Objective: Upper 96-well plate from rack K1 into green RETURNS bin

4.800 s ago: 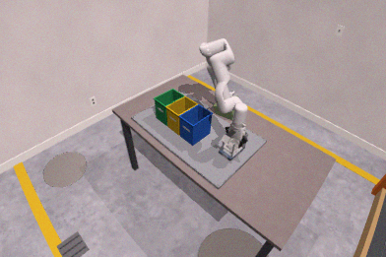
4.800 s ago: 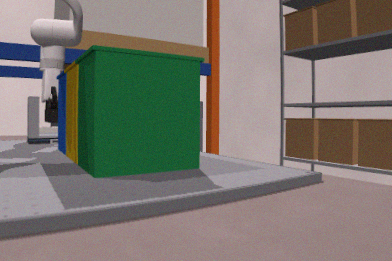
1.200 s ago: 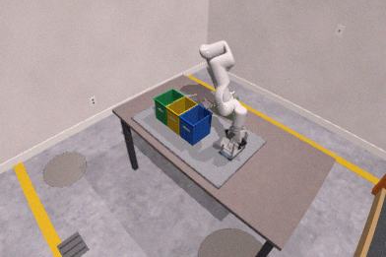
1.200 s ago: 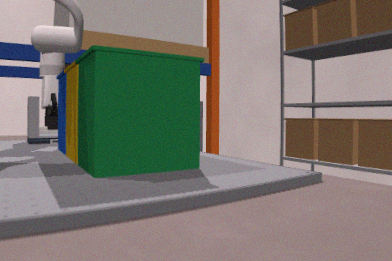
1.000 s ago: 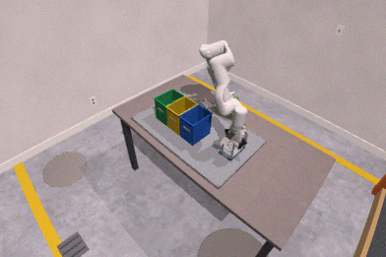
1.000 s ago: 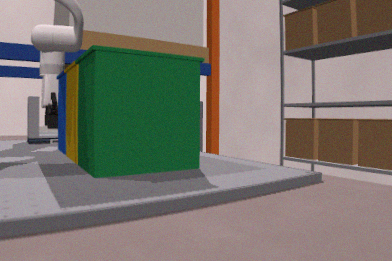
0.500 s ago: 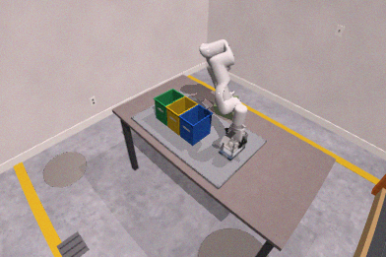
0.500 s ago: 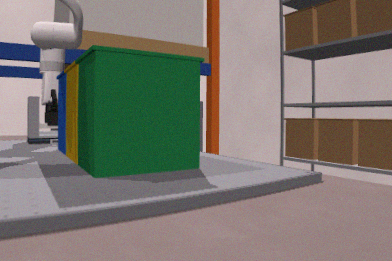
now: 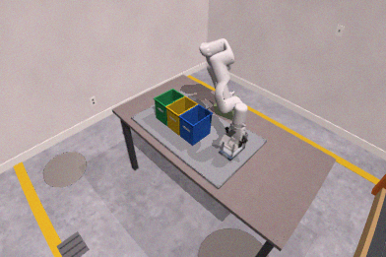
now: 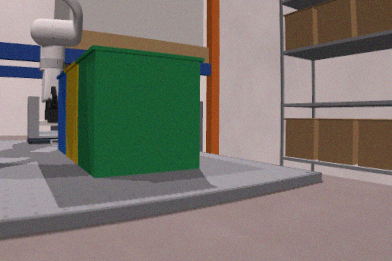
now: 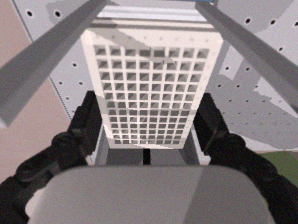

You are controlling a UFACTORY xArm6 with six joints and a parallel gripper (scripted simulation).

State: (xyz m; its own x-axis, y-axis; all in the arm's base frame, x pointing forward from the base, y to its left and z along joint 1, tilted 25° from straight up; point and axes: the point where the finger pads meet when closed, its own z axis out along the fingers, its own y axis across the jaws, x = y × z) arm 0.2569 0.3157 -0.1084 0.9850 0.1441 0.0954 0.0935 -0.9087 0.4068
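In the wrist view the white 96-well plate fills the middle, its grid of wells facing the camera. My gripper is shut on the upper plate, one black finger on each long side. The grey posts of rack K1 slant past on both sides. In the top view the gripper is down at the rack, right of the bins. The green bin stands at the far end of the row of three; it also shows in the exterior view. The lower plate is hidden.
The yellow bin and the blue bin stand between the green bin and the rack, all on a grey mat. A shelf with brown boxes and an orange post stand beyond the table.
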